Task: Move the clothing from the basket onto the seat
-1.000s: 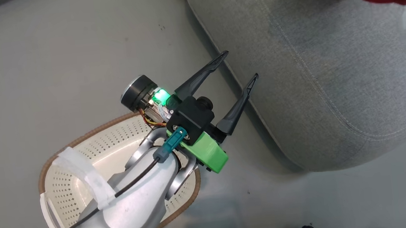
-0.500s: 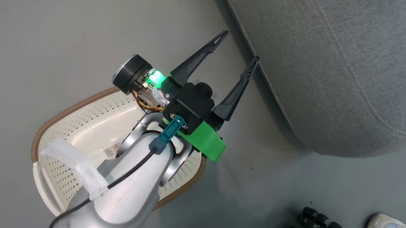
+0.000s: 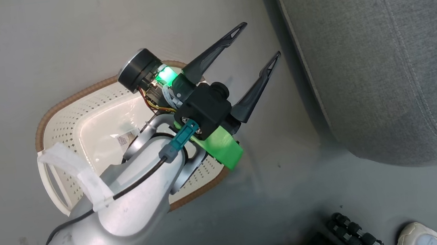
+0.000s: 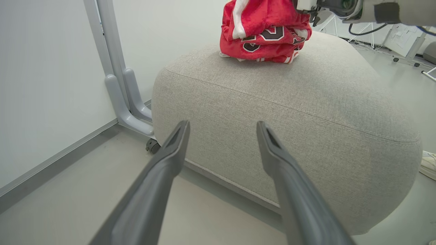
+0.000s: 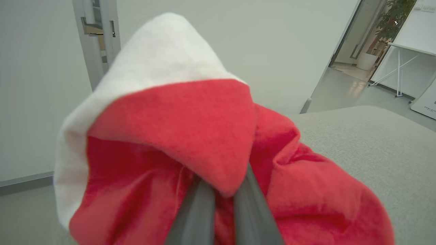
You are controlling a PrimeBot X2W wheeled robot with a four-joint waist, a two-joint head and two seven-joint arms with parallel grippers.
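Note:
The red clothing (image 4: 265,34), with black-and-white numerals, lies heaped on top of the light-grey seat (image 4: 289,112). My right gripper (image 5: 223,190) is shut on a red fold with a broad white band (image 5: 160,51), which covers its fingertips. In the left wrist view the right arm (image 4: 340,8) reaches the heap from the upper right. My left gripper (image 3: 260,40) stands open and holds nothing, above the floor between the cream basket (image 3: 64,126) and the seat (image 3: 378,61). Its fingers (image 4: 170,153) point at the seat's side. The basket's visible bottom shows a small label.
A grey wheeled frame leg (image 4: 119,95) stands by the wall left of the seat. A pale shoe (image 3: 417,235) and a black ribbed part (image 3: 351,230) show at the lower right of the head view. A doorway and a white table (image 5: 408,51) lie beyond the seat.
The head camera has turned, so the seat has slid right and the red clothing has left that view. My left gripper stays open above the floor past the basket's right side.

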